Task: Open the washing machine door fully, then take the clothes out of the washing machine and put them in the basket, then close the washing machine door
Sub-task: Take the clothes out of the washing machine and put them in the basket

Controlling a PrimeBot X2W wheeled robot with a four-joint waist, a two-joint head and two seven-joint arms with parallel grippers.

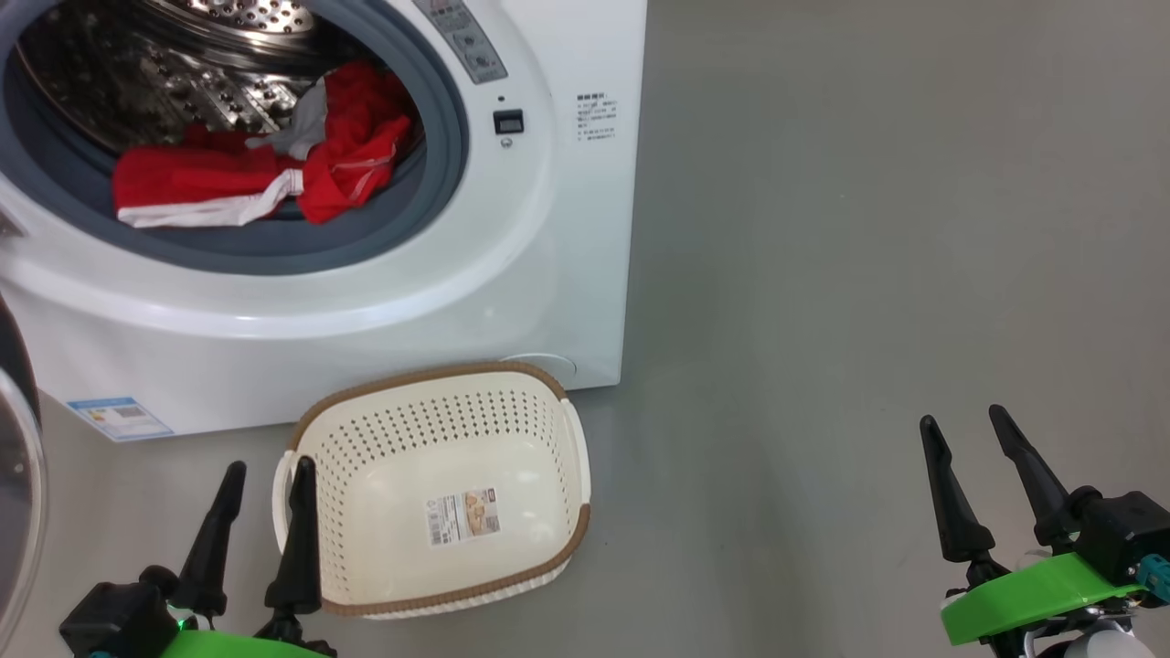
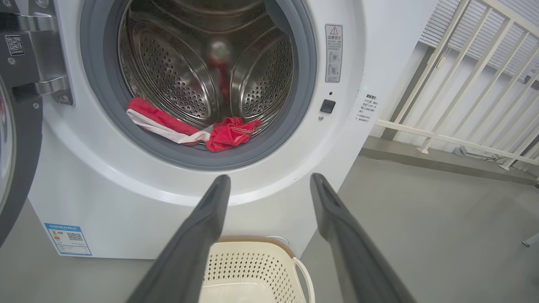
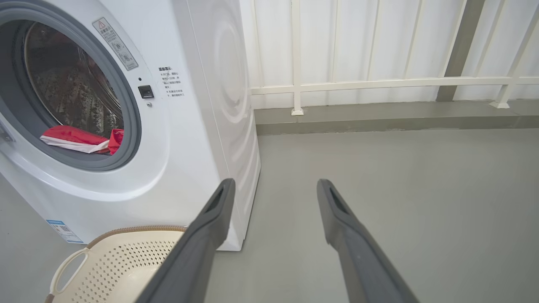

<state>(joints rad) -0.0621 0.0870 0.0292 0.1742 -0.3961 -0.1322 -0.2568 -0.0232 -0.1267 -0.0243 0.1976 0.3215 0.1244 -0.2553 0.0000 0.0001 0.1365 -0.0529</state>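
Flanking the basket (image 1: 430,375), left gripper (image 1: 270,464), right gripper (image 1: 962,416) gape, seemingly low.

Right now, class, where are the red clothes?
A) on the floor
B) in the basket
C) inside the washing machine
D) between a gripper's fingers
C: the red clothes lie at the front of the drum of the washing machine, and the basket on the floor in front of it has no clothes in it.
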